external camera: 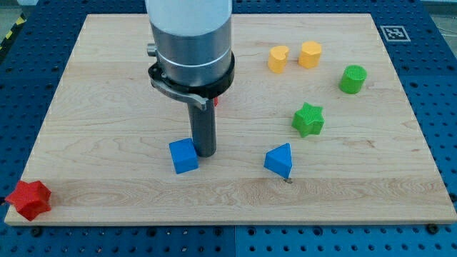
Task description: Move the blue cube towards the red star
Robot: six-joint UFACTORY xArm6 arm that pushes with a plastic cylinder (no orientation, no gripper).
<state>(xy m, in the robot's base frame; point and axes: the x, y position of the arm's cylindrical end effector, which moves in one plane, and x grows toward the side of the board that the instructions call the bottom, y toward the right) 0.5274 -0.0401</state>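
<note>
The blue cube (184,155) lies on the wooden board (107,107), left of centre towards the view's bottom. The red star (29,200) sits at the board's bottom-left corner, partly over the edge. My tip (205,153) rests on the board right beside the cube's right side, touching or nearly touching it. The arm's grey body rises above it and hides part of the board's top centre. A small red piece (216,102) peeks out behind the arm; its shape is hidden.
A blue triangular block (279,160) lies right of the tip. A green star (308,119) is further right. A yellow heart (278,58), a yellow hexagon (310,54) and a green cylinder (353,79) stand at the top right.
</note>
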